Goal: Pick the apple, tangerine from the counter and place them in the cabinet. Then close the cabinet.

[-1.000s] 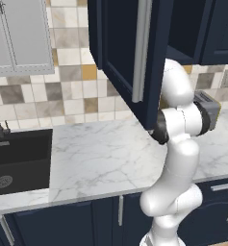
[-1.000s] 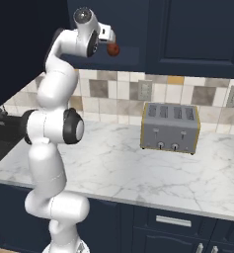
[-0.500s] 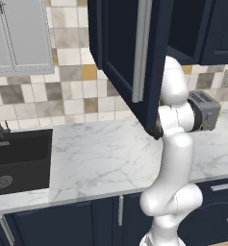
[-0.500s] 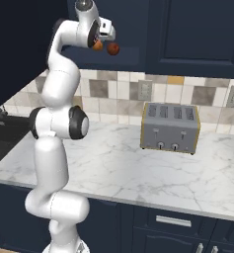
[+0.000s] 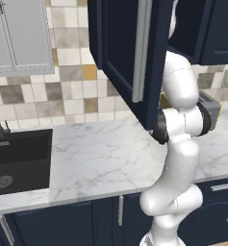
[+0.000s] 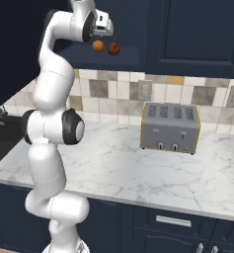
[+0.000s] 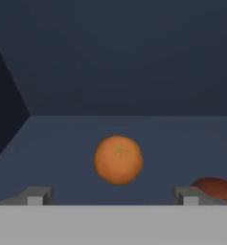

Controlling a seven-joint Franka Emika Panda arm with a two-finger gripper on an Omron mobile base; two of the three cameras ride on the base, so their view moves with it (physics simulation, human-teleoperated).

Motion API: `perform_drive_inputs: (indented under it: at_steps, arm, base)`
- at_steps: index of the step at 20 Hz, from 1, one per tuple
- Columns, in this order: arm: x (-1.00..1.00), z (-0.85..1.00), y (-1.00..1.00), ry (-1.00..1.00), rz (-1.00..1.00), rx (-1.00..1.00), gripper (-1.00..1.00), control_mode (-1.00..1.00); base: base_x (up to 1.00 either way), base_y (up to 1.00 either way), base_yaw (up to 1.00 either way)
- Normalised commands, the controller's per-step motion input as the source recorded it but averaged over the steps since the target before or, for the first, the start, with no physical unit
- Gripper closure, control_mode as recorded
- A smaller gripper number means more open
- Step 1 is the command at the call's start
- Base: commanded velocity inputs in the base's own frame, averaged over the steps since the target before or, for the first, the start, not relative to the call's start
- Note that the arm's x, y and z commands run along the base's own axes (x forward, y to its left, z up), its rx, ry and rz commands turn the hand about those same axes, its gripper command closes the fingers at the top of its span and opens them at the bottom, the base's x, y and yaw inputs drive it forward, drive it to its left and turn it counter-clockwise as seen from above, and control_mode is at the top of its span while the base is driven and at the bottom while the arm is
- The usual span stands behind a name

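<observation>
Cabinet door (image 5: 134, 57): swung wide, off to the pincer's side, its long silver bar handle (image 5: 141, 48) running upright; this is what the coming move turns on, since closing it is the step left.
Pincer (image 7: 112, 195): fingers (image 7: 36, 195) well apart, gripping nothing, pointed into the cabinet (image 7: 134, 72).
Tangerine (image 7: 119, 159): bright orange ball, straight ahead of the pincer, between the finger lines but untouched, sitting on the cabinet floor.
Apple (image 7: 215, 187): dark red-brown, just right of the right fingertip in the hand view, beside the tangerine.
Desk (image 6: 153, 168): white marble, well below the pincer, carrying a toaster (image 6: 170, 127).
Progress: both fruits look placed; my judgement, door remains.
</observation>
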Motion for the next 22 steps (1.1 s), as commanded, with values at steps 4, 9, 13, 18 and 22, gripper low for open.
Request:
perform_drive_inputs:
  at_steps: [4,9,13,18,22]
  arm:
    - [-1.00,-0.43,0.00,-0.05,0.00,0.00,-1.00,-1.00]
    - [-1.00,-0.46,0.00,-0.09,0.00,0.00,-1.00,-1.00]
    - [-1.00,-0.14,0.00,-0.14,0.00,0.00,-1.00,-1.00]
    - [-1.00,0.09,0.00,-0.10,0.00,0.00,-1.00,-1.00]
    - [-1.00,0.31,-0.01,0.00,0.00,0.00,-1.00,-1.00]
  base:
    - [0.00,0.00,0.00]
    - [0.00,0.00,0.00]
    - [0.00,0.00,0.00]
    - [0.00,0.00,0.00]
    - [0.00,0.00,0.00]
